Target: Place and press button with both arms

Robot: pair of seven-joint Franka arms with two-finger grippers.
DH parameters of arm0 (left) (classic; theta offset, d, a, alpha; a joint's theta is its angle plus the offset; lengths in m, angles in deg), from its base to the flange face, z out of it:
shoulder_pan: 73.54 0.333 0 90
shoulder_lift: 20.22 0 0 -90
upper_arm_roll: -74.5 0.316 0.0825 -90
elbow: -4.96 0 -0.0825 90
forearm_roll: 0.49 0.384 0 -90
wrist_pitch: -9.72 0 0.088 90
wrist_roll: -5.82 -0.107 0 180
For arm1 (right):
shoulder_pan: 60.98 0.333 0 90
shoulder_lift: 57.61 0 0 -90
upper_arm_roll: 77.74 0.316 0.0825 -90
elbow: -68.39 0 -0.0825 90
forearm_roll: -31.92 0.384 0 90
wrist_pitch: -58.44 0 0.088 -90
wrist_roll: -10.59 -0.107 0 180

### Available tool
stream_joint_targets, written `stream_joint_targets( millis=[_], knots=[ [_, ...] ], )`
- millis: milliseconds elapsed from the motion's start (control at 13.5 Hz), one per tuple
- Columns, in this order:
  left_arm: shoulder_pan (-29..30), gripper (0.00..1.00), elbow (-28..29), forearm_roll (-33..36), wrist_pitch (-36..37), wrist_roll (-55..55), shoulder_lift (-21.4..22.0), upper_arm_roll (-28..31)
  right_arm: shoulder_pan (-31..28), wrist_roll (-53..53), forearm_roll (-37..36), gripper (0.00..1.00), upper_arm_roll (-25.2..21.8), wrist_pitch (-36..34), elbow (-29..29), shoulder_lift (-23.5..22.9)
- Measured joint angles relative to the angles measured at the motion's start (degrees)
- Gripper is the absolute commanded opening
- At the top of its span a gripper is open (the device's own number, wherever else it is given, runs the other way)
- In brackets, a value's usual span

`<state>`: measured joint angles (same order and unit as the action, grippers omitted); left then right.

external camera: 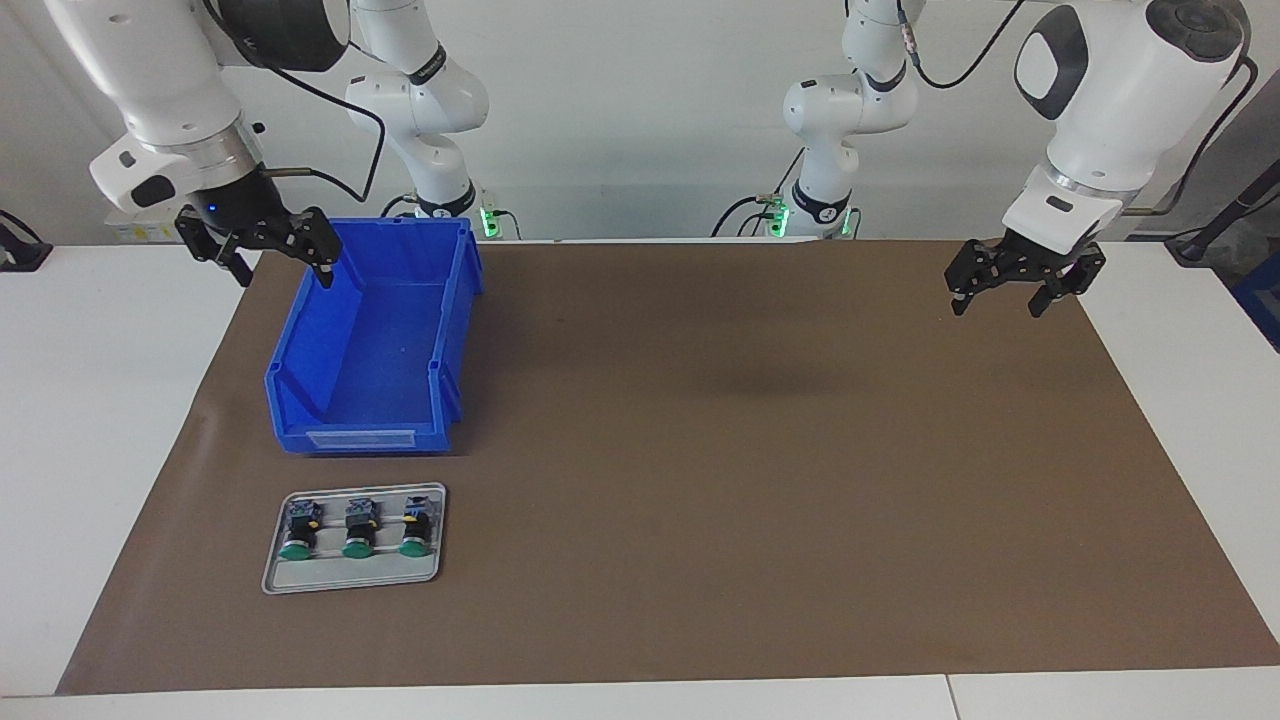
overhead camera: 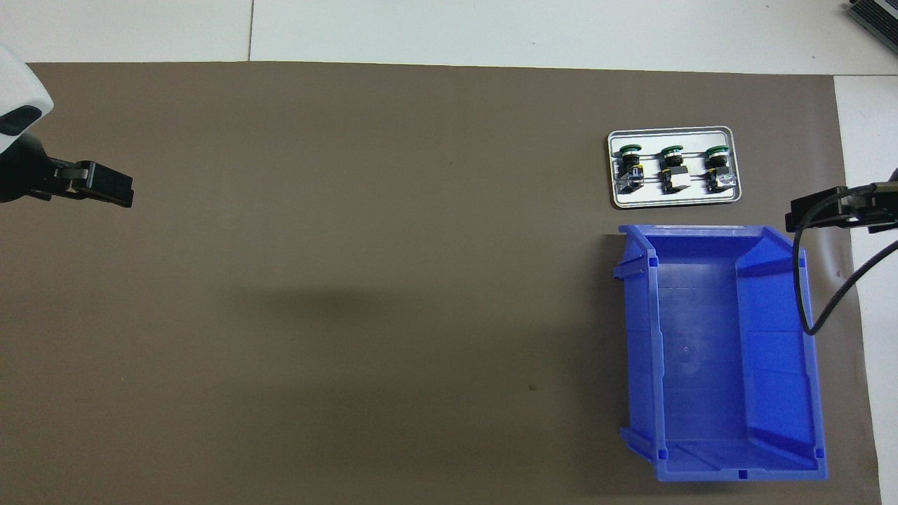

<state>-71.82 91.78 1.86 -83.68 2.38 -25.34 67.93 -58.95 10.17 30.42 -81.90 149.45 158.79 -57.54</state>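
Observation:
Three identical green-capped buttons [external camera: 358, 528] lie side by side on a small grey tray [external camera: 350, 576] toward the right arm's end of the table. They also show in the overhead view [overhead camera: 672, 165]. My right gripper [external camera: 283, 270] hangs open and empty in the air over the side rim of the blue bin [external camera: 300, 330]. In the overhead view the right gripper [overhead camera: 828, 210] is at the view's edge. My left gripper [external camera: 998, 303] hangs open and empty over the brown mat at the left arm's end; it also shows in the overhead view [overhead camera: 105, 186].
The blue open bin [overhead camera: 729, 337] stands on the brown mat [external camera: 750, 480], nearer to the robots than the tray [overhead camera: 673, 200]. A black cable [overhead camera: 807, 294] from the right arm hangs over the bin's side wall. White table surface borders the mat.

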Motion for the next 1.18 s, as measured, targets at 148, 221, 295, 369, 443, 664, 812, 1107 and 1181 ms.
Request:
stream_joint_targets(
  millis=[148,221,295,369,443,664,812,1107,1181],
  knots=[
    [0.0,1.0,0.0,0.0,0.0,0.0,0.0,0.0,-0.18,-0.14,0.0,1.0,-0.01,1.72,0.04,-0.07],
    [0.0,1.0,0.0,0.0,0.0,0.0,0.0,0.0,-0.19,-0.15,0.0,1.0,-0.01,2.94,0.09,-0.31],
    [0.0,1.0,0.0,0.0,0.0,0.0,0.0,0.0,-0.2,-0.16,0.0,1.0,-0.01,4.36,0.24,-0.91],
    [0.0,1.0,0.0,0.0,0.0,0.0,0.0,0.0,-0.22,-0.16,0.0,1.0,-0.01,6.26,0.47,-2.12],
    [0.0,1.0,0.0,0.0,0.0,0.0,0.0,0.0,-0.23,-0.16,0.0,1.0,-0.01,9.19,0.7,-3.98],
    [0.0,1.0,0.0,0.0,0.0,0.0,0.0,0.0,-0.24,-0.18,0.0,1.0,-0.01,19.38,0.73,-12.19],
    [0.0,1.0,0.0,0.0,0.0,0.0,0.0,0.0,-0.25,-0.18,0.09,1.0,-0.01,25.78,0.15,-18.01],
    [0.0,1.0,0.0,0.0,0.0,0.0,0.0,0.0,-0.19,3.33,1.25,1.0,0.02,36.2,-0.21,-26.58],
    [0.0,1.0,0.0,0.0,0.0,0.0,0.0,0.0,-0.33,4.75,1.32,1.0,0.02,38.01,-0.16,-28.09]
  ],
)
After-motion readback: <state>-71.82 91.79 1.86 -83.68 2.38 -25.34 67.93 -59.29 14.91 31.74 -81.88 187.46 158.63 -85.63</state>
